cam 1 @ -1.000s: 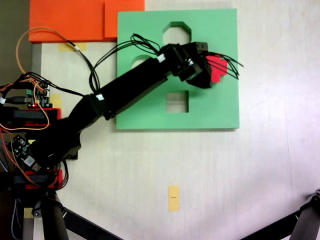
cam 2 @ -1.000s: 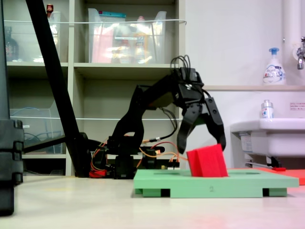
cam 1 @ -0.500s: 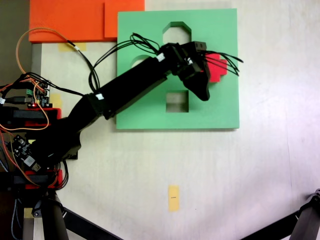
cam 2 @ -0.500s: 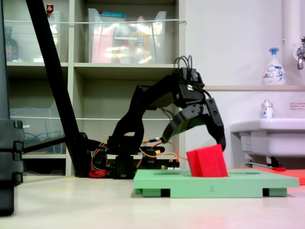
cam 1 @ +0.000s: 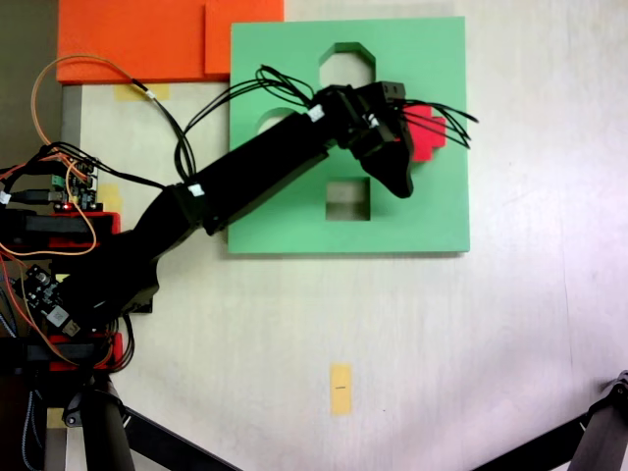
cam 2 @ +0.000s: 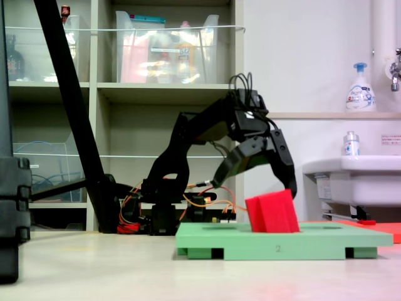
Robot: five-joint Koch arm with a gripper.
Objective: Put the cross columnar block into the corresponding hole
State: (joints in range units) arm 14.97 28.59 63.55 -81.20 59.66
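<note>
The cross columnar block (cam 2: pixel 272 212) stands on the green foam board (cam 2: pixel 283 241), leaning a little rather than sitting flush, with most of its height above the board's top face in the low fixed view; from above, its red plus outline (cam 1: pixel 429 134) shows at the board's right side, where the corresponding hole must lie, though the block and the arm cover that cutout, so I cannot tell how far it has entered. The gripper (cam 2: pixel 254 186) hangs over the block with its jaws spread wide and holding nothing, one tip near the block's upper right corner and the other lifted out to the left. To finish this step well, I judge the block needs squaring upright so its arms line up with the cutout's arms, then a gentle press straight down; pushing on one corner would likely tip the soft foam further. Compared with one second ago, the jaws stand much wider, the left one swung up and away, and the block's lean looks unchanged.
</note>
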